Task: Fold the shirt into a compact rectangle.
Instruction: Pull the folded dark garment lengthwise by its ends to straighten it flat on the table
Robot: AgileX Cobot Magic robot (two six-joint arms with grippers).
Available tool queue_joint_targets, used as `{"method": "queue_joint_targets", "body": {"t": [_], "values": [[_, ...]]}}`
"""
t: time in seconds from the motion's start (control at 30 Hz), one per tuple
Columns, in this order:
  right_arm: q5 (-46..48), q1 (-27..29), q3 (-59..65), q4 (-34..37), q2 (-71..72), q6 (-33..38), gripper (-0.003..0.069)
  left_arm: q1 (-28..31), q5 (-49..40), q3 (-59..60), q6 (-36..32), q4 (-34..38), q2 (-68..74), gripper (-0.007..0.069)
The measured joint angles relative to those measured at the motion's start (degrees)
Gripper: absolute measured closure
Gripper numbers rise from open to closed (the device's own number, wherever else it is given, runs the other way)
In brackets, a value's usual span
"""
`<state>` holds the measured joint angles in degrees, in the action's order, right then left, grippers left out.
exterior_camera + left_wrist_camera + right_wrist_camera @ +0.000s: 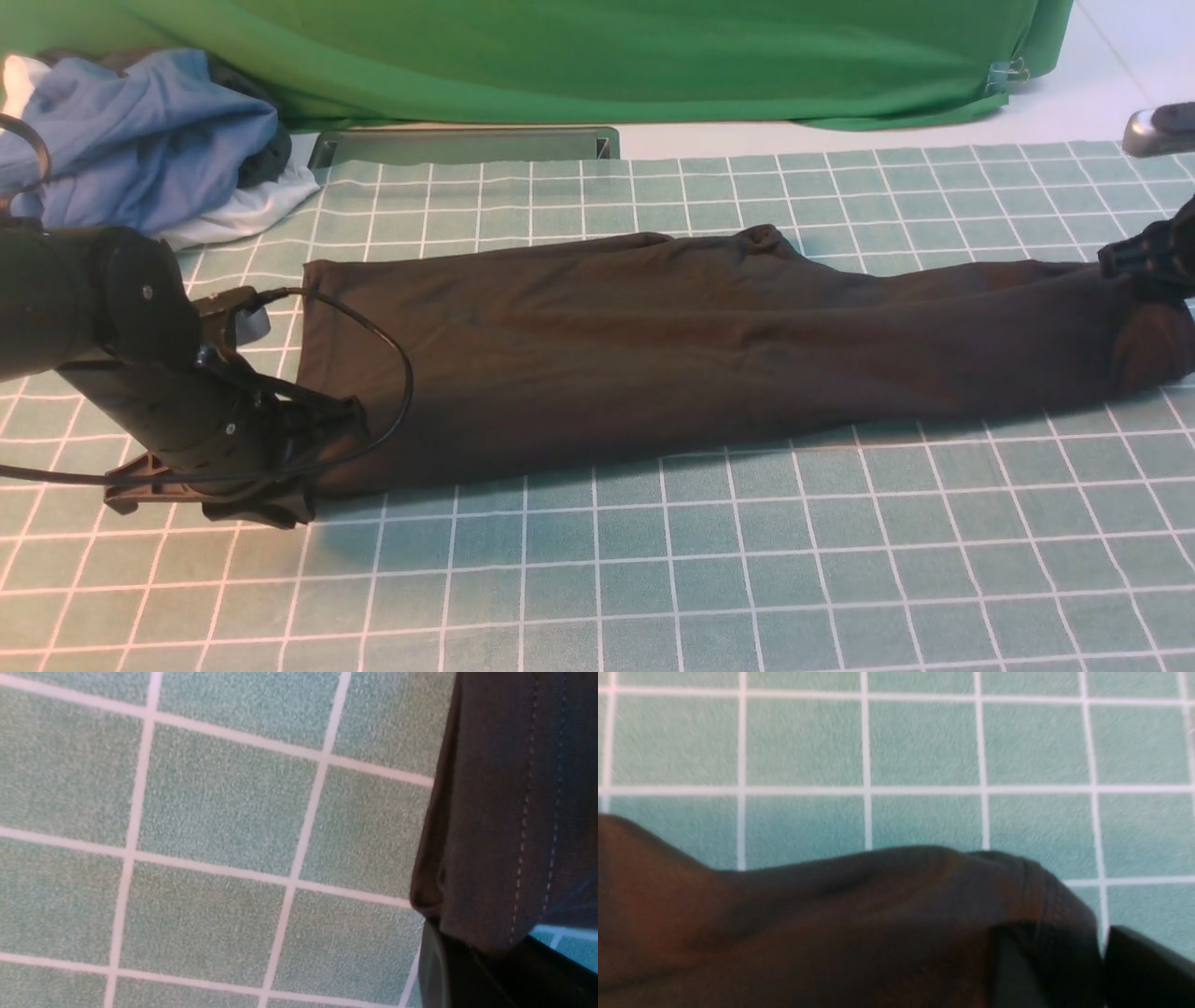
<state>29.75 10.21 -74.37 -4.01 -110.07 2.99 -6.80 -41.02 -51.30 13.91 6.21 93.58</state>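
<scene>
The black shirt (653, 355) lies as a long band across the checked mat, running from the left to the right edge of the front view. No print or neck label shows. My left gripper (331, 434) is low at the band's near left corner. In the left wrist view the stitched hem (504, 812) runs down between the dark fingers (448, 975), and the left gripper (481, 956) is shut on it. My right gripper (1134, 261) sits at the band's far right end. In the right wrist view the fabric (831, 928) bunches into the right gripper (1064, 961), which is partly open.
A pile of blue and white garments (140, 140) lies at the back left. A green backdrop (597, 56) hangs behind the table, with a grey metal slot (462, 147) at its foot. The green checked mat (653, 579) covers the table. A grey metal part (1158, 131) shows at the right edge.
</scene>
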Motion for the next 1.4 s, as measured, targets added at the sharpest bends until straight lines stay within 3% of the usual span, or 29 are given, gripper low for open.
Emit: {"method": "queue_joint_targets", "body": {"t": [0.2, 0.37, 0.47, 0.57, 0.67, 0.83, 1.2, 1.33, 1.4], "values": [[9.31, 0.00, -9.56, -3.53, 0.72, -0.58, 0.0074, 0.00, -1.00, 0.00, -2.73, 0.16, 0.00, 0.0604], [21.43, 0.00, -21.28, -3.70, 1.47, -1.41, 0.0033, 0.00, -4.68, -0.36, -5.03, 2.05, 0.00, 0.0532], [27.61, 0.24, -23.59, -3.12, 1.66, -2.27, 0.0033, 0.00, -8.18, -2.36, -4.97, 2.19, 0.00, 0.0459], [34.24, 1.54, -22.36, 0.29, 1.62, -2.46, 0.0033, 0.00, -14.92, -7.36, -3.66, 2.19, 0.00, 0.0328], [34.50, 2.35, -18.36, 3.21, 0.67, -2.15, 0.0033, 0.00, -17.65, -11.01, -3.48, 2.44, -0.07, 0.0217], [29.59, 2.63, -13.19, 4.39, -2.33, -1.64, 0.0030, 0.00, -17.73, -13.37, -3.48, 2.70, -0.43, 0.0102], [21.27, 2.74, -12.58, 5.55, -10.64, -0.47, 0.0048, 0.00, -17.61, -13.38, -3.43, 2.70, -0.43, 0.0067], [20.98, 2.74, -12.76, 8.03, -11.39, -0.12, 0.0167, 0.00, -16.25, -13.38, -3.24, 2.88, -0.43, 0.0067], [20.98, 2.74, -12.83, 8.74, -11.46, 0.62, 0.0265, 0.00, -15.34, -13.38, -3.16, 3.21, -0.43, 0.0067]]}}
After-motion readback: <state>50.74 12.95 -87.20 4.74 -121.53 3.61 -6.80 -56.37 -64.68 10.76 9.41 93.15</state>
